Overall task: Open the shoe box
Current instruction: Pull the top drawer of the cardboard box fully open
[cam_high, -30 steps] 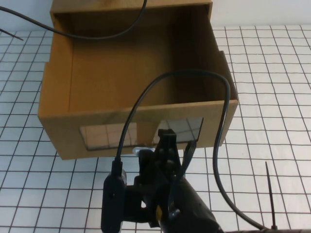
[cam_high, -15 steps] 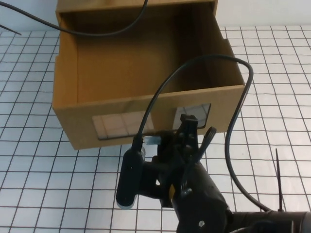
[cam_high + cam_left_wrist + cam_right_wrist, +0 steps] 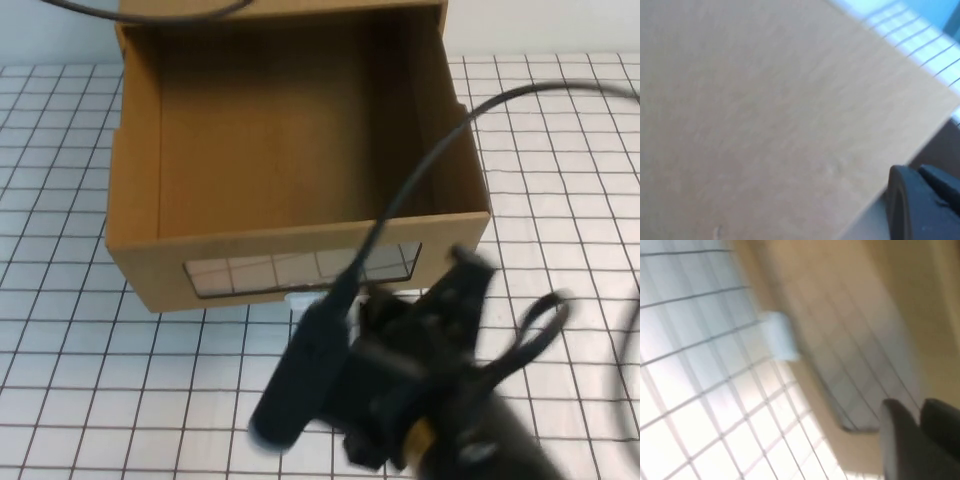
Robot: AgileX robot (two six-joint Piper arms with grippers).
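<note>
Note: your tan rectangular cardboard shoe box (image 3: 280, 150) is brown with a clear window in its near wall. The white tabletop (image 3: 560, 180) beneath your black right gripper (image 3: 465, 272) carries a thin black grid. Your left gripper (image 3: 925, 200) is black too.

Shoe box (image 3: 140, 270): you get no print, brand or label to read on its brown cardboard walls, inside or out.
Window (image 3: 300, 268) in the box's near wall: you see only faint grid lines in it, no writing.
Table (image 3: 560, 150): you have a plain black grid on white, with no numbers or signs.
</note>
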